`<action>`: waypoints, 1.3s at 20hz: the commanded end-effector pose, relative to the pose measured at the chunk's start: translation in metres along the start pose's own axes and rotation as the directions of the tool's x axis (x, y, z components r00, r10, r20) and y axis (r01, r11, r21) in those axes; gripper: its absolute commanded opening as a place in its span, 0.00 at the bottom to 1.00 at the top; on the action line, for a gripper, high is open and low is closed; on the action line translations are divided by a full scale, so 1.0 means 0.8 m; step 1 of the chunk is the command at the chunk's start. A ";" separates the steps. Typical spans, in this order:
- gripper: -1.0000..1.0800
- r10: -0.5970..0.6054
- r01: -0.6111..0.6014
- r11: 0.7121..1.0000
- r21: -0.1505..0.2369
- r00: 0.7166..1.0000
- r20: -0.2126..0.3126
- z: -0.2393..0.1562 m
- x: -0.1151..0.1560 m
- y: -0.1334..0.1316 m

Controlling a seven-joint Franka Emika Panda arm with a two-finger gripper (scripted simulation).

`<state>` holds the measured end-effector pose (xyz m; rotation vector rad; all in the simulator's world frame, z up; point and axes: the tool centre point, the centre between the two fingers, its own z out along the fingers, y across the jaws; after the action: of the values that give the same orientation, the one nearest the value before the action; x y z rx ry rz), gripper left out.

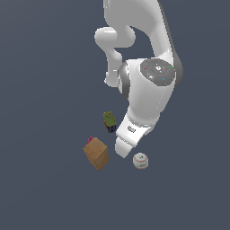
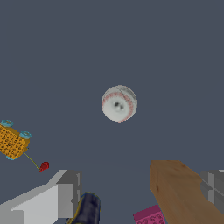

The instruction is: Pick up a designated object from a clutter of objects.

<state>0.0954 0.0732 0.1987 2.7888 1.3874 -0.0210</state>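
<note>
Baseball point(image 1: 140, 160) sits on the dark floor, just off the arm's white hand on the exterior view's right, not touching it. It's round, so no long axis really; in the wrist view the ball point(image 2: 119, 103) shows red seams curving around both sides. Gripper point(image 2: 140, 192) has fingers point(image 2: 68, 192) spread wide, holding nothing. Tan box point(image 1: 96, 153) sits near, on the exterior view's left, tilted, with a green-and-blue object point(image 1: 109, 121) beyond it.

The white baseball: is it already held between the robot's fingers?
No, in the wrist view the baseball lies alone on the floor, with the fingers well apart from it.
</note>
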 end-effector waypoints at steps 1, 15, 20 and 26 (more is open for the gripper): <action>0.96 -0.080 0.080 0.997 0.001 0.997 -0.002 0.015 0.011 0.001; 0.96 -0.460 0.460 0.888 0.003 0.888 -0.020 0.096 0.061 -0.002; 0.96 -0.530 0.531 0.848 0.002 0.847 -0.026 0.113 0.071 -0.004; 0.96 -0.569 0.569 0.822 0.001 0.822 -0.030 0.123 0.076 -0.006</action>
<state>0.1281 0.1210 0.0997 2.2777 2.1633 -0.0020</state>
